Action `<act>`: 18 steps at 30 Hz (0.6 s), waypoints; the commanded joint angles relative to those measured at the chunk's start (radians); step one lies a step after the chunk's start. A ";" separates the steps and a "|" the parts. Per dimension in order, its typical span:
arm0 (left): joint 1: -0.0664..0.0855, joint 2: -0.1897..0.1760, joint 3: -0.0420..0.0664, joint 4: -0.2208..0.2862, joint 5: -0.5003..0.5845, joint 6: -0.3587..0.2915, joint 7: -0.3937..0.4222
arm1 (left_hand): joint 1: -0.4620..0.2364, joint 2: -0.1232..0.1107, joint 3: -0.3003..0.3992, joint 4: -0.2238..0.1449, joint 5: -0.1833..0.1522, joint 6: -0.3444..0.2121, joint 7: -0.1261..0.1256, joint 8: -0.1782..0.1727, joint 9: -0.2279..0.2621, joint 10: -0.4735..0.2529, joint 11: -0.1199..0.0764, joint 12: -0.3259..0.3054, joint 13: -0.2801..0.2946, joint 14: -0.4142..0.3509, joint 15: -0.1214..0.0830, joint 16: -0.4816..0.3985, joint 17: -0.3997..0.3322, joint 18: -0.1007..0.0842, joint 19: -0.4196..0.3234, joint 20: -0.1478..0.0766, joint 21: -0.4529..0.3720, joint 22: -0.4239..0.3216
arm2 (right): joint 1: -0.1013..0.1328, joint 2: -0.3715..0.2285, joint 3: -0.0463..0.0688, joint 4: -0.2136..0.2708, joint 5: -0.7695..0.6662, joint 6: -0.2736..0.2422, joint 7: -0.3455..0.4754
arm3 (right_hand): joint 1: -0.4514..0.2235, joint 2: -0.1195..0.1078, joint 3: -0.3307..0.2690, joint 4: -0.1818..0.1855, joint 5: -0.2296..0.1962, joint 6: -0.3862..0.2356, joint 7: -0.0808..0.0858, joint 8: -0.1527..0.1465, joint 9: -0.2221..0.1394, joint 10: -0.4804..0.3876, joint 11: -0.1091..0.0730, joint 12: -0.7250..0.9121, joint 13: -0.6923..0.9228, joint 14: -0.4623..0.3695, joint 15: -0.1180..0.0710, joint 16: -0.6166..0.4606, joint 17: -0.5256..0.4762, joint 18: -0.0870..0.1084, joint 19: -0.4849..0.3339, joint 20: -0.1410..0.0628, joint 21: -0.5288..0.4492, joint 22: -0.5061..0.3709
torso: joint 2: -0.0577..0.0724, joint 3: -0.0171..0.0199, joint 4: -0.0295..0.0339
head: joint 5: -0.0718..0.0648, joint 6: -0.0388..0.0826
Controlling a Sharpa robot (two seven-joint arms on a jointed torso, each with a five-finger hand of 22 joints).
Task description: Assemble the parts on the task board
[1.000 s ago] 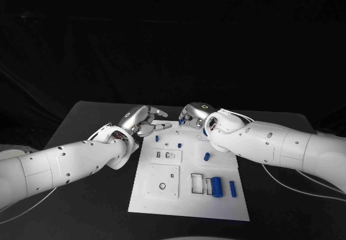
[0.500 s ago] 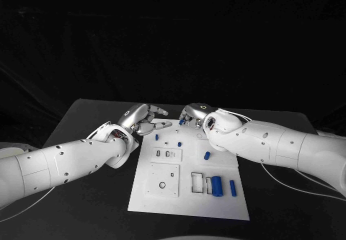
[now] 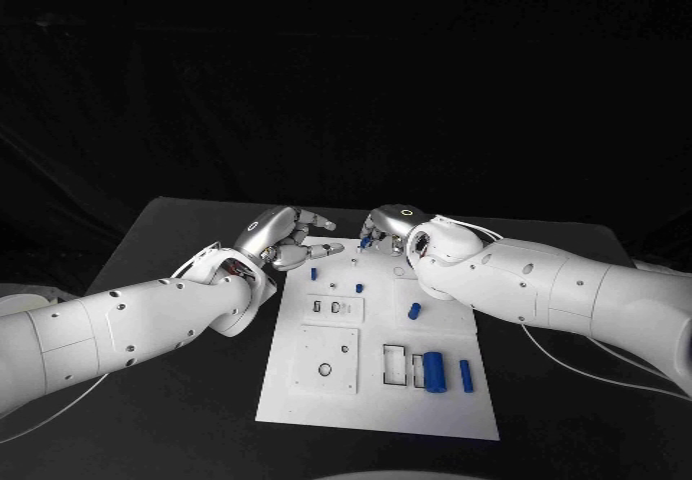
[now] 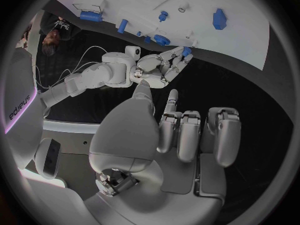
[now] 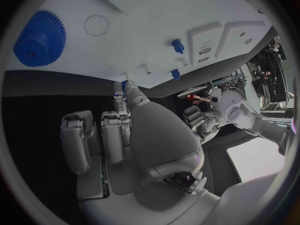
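At the far end of the white task board (image 3: 378,400), the right hand (image 3: 389,228) pinches a small blue part (image 3: 364,242) between thumb and a fingertip, its other fingers curled in, just above the board's far edge. The left hand (image 3: 286,238) hovers close beside it at the board's far left corner, fingers bent inward, thumb out, holding nothing. More blue parts lie along the board, among them a large cylinder (image 3: 433,373) near its near end.
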 commanded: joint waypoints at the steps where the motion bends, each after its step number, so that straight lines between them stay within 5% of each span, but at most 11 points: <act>1: 0.002 0.000 0.001 0.005 -0.006 -0.008 0.006 | 0.002 0.011 -0.002 0.000 -0.002 -0.006 0.003 -0.006 -0.001 0.106 0.008 0.003 0.263 0.108 0.007 0.003 0.263 -0.007 0.107 0.005 0.002 0.263 | 0.000 0.004 0.001 -0.009 -0.015 0.015 -0.005 | -0.003 -0.010 0.005 0.000 0.002 0.018 0.004 0.003 0.008 -0.009 -0.001 -0.004 -0.001 0.106 0.008 0.004 0.263 -0.007 0.107 0.006 0.004 0.263 | 0.000 -0.0007 0.0006 | 0.001 0.000; 18: 0.009 -0.003 0.001 0.013 -0.008 -0.015 0.002 | 0.002 0.011 -0.002 0.000 -0.002 -0.006 0.003 -0.006 -0.001 0.106 0.008 0.003 0.263 0.108 0.007 0.003 0.263 -0.007 0.107 0.005 0.002 0.263 | 0.000 0.011 0.001 -0.021 -0.013 0.026 0.002 | -0.004 -0.010 0.006 0.000 0.002 0.017 0.004 0.003 0.008 -0.009 -0.001 -0.004 -0.001 0.106 0.008 0.004 0.263 -0.007 0.107 0.007 0.004 0.263 | 0.002 -0.0028 0.0074 | 0.004 -0.004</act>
